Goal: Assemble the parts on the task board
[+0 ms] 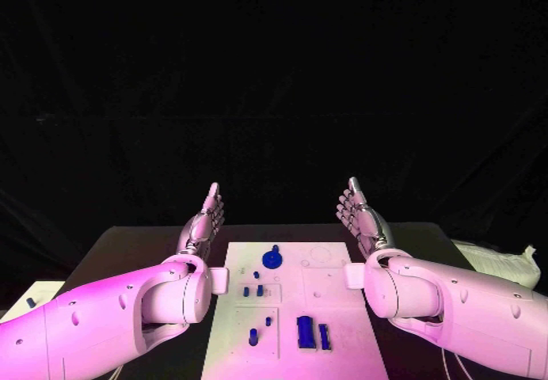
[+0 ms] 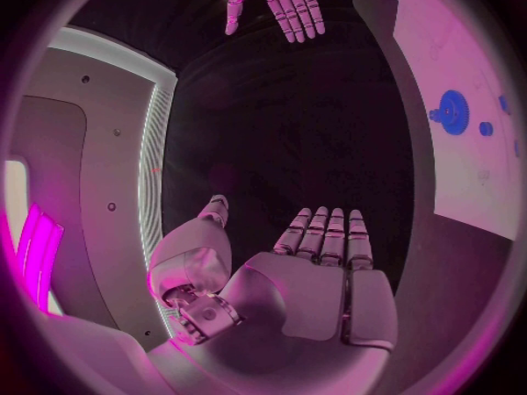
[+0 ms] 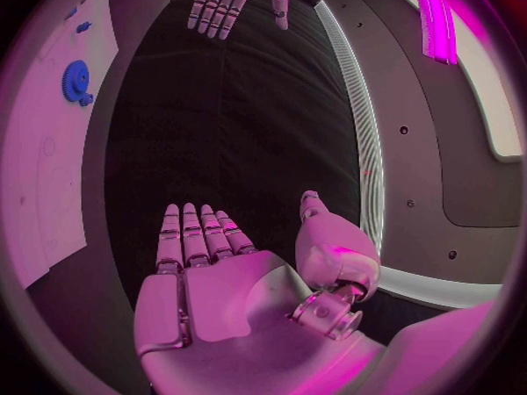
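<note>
While both arms reach forward over the black bench, the left hand is raised at the left edge of the white task board, fingers straight, close side by side and holding nothing; its wrist view shows the flat bare palm with the thumb set off to one side. Between the arms the board lies flat on the bench. Near its far end sits a round blue gear, and nearer the robot lie small blue pegs and, closest, a taller blue block with a slimmer blue piece just beside it. On the other side of the board the right hand mirrors the left: raised, fingers extended, palm bare, touching none of the parts. A crumpled white bag lies at the bench's right edge.
</note>
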Robot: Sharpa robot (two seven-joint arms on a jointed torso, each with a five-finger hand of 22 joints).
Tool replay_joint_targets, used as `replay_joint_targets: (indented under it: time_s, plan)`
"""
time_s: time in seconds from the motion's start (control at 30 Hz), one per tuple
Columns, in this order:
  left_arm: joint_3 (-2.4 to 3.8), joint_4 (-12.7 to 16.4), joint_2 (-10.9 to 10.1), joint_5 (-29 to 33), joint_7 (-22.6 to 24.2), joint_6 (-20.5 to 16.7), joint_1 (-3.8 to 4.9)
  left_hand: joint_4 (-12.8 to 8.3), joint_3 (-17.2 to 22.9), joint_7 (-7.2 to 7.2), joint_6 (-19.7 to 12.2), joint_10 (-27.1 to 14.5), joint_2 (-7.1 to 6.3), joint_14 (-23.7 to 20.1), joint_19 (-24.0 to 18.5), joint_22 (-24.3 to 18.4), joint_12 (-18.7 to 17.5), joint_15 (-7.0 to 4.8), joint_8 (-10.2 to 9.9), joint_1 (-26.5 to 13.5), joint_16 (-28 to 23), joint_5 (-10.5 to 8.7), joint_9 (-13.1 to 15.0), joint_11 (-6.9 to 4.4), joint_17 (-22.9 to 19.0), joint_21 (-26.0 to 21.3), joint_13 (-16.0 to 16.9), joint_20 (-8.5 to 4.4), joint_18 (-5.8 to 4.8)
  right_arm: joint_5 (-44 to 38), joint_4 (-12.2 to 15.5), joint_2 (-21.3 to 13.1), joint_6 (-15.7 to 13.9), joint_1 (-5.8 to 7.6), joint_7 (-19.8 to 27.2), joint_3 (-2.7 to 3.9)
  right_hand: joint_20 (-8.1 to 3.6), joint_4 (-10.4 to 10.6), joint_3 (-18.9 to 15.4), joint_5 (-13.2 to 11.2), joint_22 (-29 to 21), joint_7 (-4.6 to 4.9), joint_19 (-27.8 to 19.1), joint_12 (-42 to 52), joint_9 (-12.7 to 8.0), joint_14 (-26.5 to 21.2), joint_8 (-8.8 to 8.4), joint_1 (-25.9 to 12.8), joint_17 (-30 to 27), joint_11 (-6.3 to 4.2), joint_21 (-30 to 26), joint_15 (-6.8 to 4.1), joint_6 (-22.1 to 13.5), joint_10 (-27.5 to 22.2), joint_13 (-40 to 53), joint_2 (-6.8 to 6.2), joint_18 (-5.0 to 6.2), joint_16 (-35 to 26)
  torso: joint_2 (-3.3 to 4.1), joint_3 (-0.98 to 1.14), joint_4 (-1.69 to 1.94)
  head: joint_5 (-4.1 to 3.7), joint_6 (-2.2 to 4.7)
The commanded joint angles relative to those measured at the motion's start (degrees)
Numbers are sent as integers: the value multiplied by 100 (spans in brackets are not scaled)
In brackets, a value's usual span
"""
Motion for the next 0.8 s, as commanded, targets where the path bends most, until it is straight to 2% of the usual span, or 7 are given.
replay_joint_targets:
  time_s: [0.03,0.47,0.5,0.53,0.57,0.63,0.8]
  plan:
    - [6,15,10,-96,142,-107,0,0,-536,-14,-378,-406,2,-384,-302,-570,-33,-4,-38,-512,-38,-37,-6,-9,-7,-35,-6,-47,-86,36,10,2,-68,1,138,1,-13,-30,5,-29,-284,-16,-400,-37,-14,-458,-40,-576,-8,-2,-67,-3,-373,-432,-8,-1,-122,-35,-1,-1,1,1,0]
    - [6,15,10,-96,142,-107,0,0,-536,-14,-689,-745,2,-701,-541,-570,-33,-4,-38,-946,-38,-37,-6,-9,-7,-35,-6,-47,-86,36,10,2,-68,1,138,1,-13,-30,5,-29,-284,-16,-728,-37,-14,-844,-40,-1059,-8,-2,-67,-3,-681,-793,-8,-1,-122,-35,-1,-1,1,1,0]
    - [6,15,10,-96,142,-107,0,0,-536,-14,-711,-758,2,-715,-943,-570,-33,-4,-38,-954,-38,-37,-6,-9,-7,-35,-6,-47,-86,36,10,2,-68,1,138,1,-13,-30,5,-29,-284,-16,-743,-37,-14,-867,-40,-1083,-8,-2,-67,-3,-696,-813,-8,-1,-122,-35,-1,-1,1,1,0]
    - [6,15,10,-96,142,-107,0,0,-536,-14,-1180,-1268,2,-1191,-943,-570,-33,-4,-38,-1138,-38,-37,-6,-9,-7,-35,-6,-47,-86,36,10,2,-68,1,138,1,-13,-30,5,-29,-284,-16,-769,-37,-14,-896,-40,-1121,-8,-2,-67,-3,-727,-844,-8,-1,-122,-35,-1,-1,1,1,0]
    - [6,15,10,-96,142,-107,0,0,-536,-14,-1180,-1268,2,-1191,-943,-570,-33,-4,-38,-1602,-38,-37,-6,-9,-7,-35,-6,-47,-86,36,10,2,-68,1,138,1,-13,-30,5,-29,-284,-16,-1231,-37,-14,-981,-40,-1226,-8,-2,-67,-3,-1158,-919,-8,-1,-122,-35,-1,-1,1,1,0]
    - [6,15,10,-96,142,-107,0,0,-536,-14,-1180,-1268,2,-1191,-943,-570,-33,-4,-38,-1602,-38,-37,-6,-9,-7,-35,-6,-47,-86,36,10,2,-68,1,138,1,-13,-30,5,-29,-284,-16,-1231,-37,-14,-1421,-40,-1788,-8,-2,-67,-3,-1158,-1338,-8,-1,-122,-35,-1,-1,1,1,0]
    - [6,15,10,-96,142,-107,0,0,-536,-14,-1180,-1268,2,-1191,-943,-570,-33,-4,-38,-1602,-38,-37,-6,-9,-7,-35,-6,-47,-86,36,10,2,-68,1,138,1,-13,-30,5,-29,-284,-16,-1231,-37,-14,-1421,-40,-1788,-8,-2,-67,-3,-1158,-1338,-8,-1,-122,-35,-1,-1,1,1,0]
